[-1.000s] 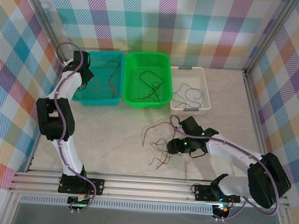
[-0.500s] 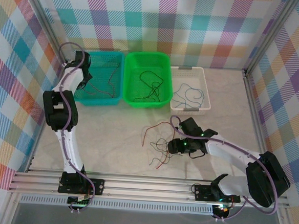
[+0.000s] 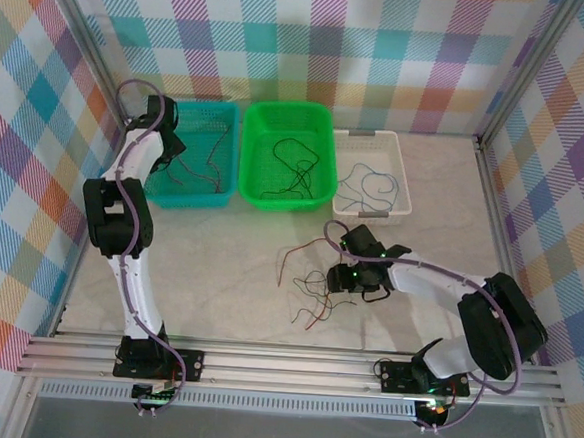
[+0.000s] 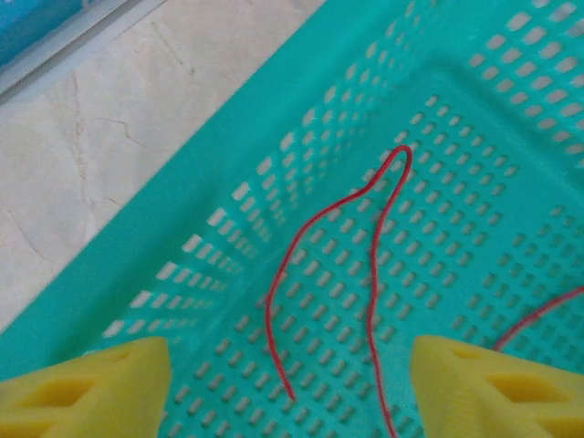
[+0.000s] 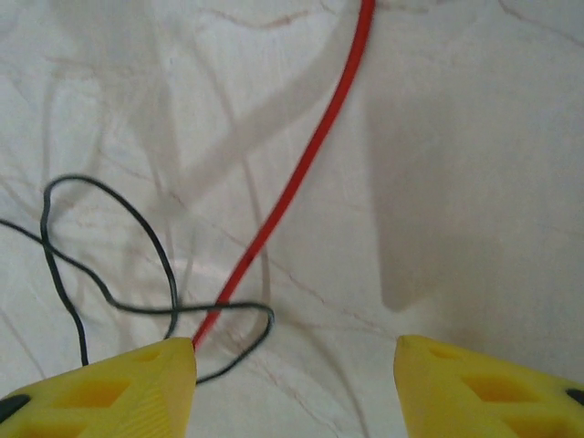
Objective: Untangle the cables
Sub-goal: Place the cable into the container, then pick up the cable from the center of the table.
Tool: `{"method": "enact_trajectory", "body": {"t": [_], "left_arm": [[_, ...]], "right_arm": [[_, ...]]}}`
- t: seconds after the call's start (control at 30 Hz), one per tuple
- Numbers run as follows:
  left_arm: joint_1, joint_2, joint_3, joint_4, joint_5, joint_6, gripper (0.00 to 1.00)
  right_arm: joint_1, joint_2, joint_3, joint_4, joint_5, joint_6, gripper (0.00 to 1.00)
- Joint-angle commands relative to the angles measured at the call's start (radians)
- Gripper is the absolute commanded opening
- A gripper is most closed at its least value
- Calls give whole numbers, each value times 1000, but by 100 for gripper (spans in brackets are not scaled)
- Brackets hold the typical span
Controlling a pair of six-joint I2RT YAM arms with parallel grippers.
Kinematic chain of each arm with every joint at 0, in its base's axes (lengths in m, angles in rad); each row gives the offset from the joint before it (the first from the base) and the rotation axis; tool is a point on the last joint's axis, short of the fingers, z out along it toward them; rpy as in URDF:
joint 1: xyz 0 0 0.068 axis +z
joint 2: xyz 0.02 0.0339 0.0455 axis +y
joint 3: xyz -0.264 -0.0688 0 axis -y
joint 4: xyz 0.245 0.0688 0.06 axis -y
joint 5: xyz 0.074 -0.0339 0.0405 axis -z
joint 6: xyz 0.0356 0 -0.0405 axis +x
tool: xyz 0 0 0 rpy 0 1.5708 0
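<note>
Left end effector (image 4: 290, 383) is gaping over the teal basket (image 4: 137, 228); right end effector (image 5: 294, 383), apart, is hovering above mid-desk cables (image 5: 274, 210), needing one pinched.

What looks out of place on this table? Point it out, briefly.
One thing: a loose snarl of wires lies on the table in front of the baskets, while other wires sit inside them. Up close, a red wire crosses a looped black wire. Nothing looks spilled or broken.
</note>
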Motion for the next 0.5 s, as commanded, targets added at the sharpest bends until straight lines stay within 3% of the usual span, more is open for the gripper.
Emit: {"method": "enact_trajectory", "body": {"t": [0.0,0.1,0.3,0.47], "left_arm": [[-44,-126,7,14,60,3,76],[-77,-183,-14,29,82,0,87],[-123,-343,-119,68,120,-45,92],[-185,-517,-257,101,129,-68,94]], "right_arm": [[6,50,37,53,21,8,59],[6,80,36,82,14,3,55],[6,127,14,150,-5,-4,52],[6,140,27,179,-17,-18,33]]}}
